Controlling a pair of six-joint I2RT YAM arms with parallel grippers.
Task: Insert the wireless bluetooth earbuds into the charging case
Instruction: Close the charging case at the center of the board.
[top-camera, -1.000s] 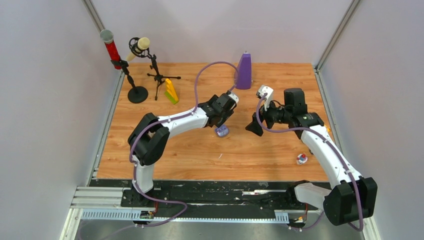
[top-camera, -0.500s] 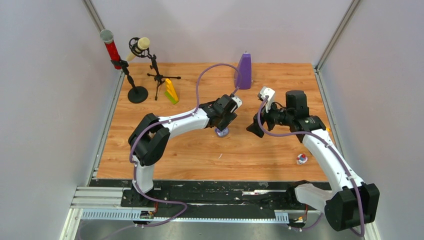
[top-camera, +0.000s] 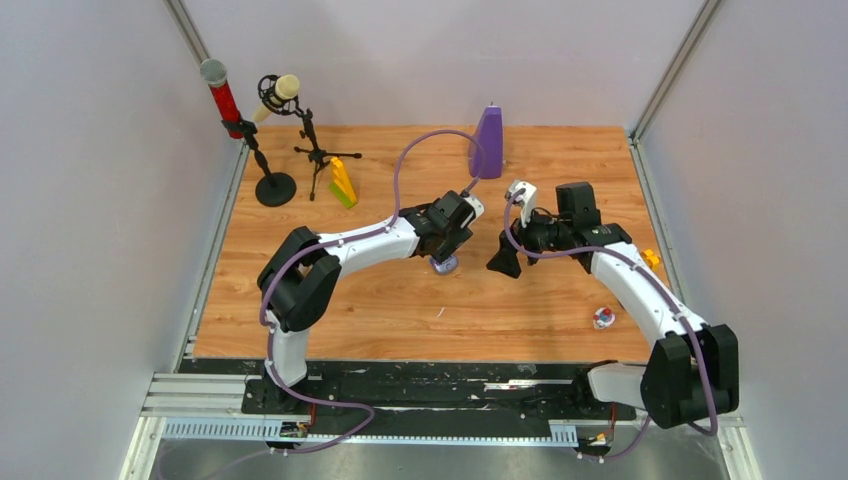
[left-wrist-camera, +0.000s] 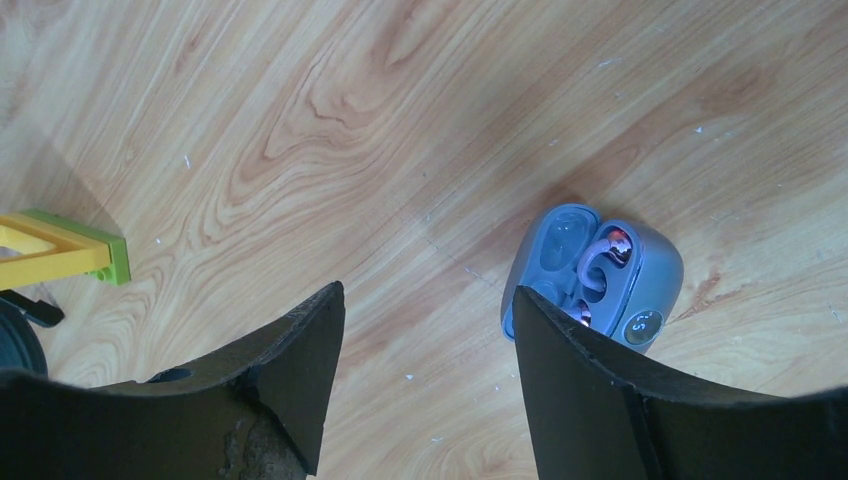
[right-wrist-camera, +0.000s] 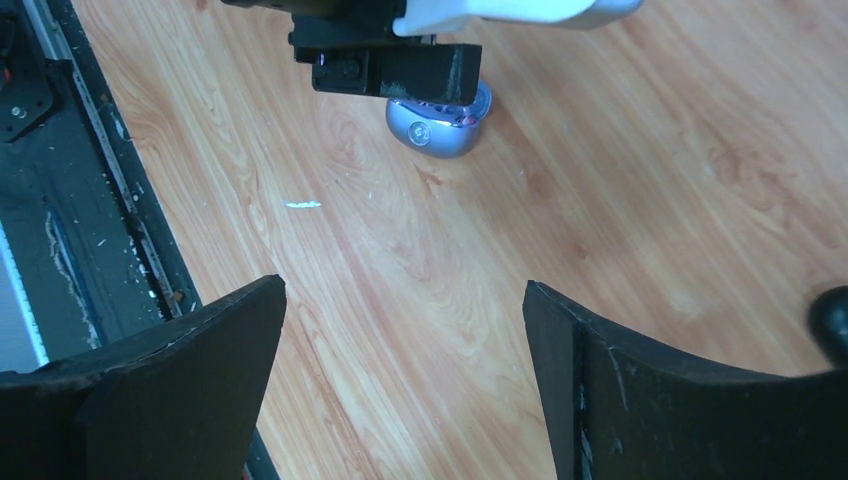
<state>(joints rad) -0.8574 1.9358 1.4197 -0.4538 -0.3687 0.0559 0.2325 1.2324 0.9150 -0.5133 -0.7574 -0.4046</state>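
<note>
The charging case (left-wrist-camera: 640, 285) is a pale blue-purple oval, lying open on the wooden table with its lid (left-wrist-camera: 560, 245) flipped back. A pale purple earbud (left-wrist-camera: 598, 265) sits in the case's sockets, and my right-hand finger (left-wrist-camera: 580, 390) hides part of the case's near edge. My left gripper (left-wrist-camera: 428, 315) is open just left of the case, with only bare wood between its fingers. From above, the left gripper (top-camera: 446, 250) hovers over the case (top-camera: 444, 266). My right gripper (top-camera: 503, 260) is open a little to its right, pointing at the case (right-wrist-camera: 438, 128), empty (right-wrist-camera: 402, 300).
A purple cone (top-camera: 488, 143) stands at the back. Two microphones on stands (top-camera: 272, 150) and a yellow-green block (top-camera: 343, 183) are at the back left. A small red-white thing (top-camera: 603, 318) lies near the front right. A dark rounded thing (right-wrist-camera: 830, 312) shows at the right wrist view's edge.
My left gripper has shifted slightly toward the front over the case, covering more of it. My right arm has lowered its gripper slightly.
</note>
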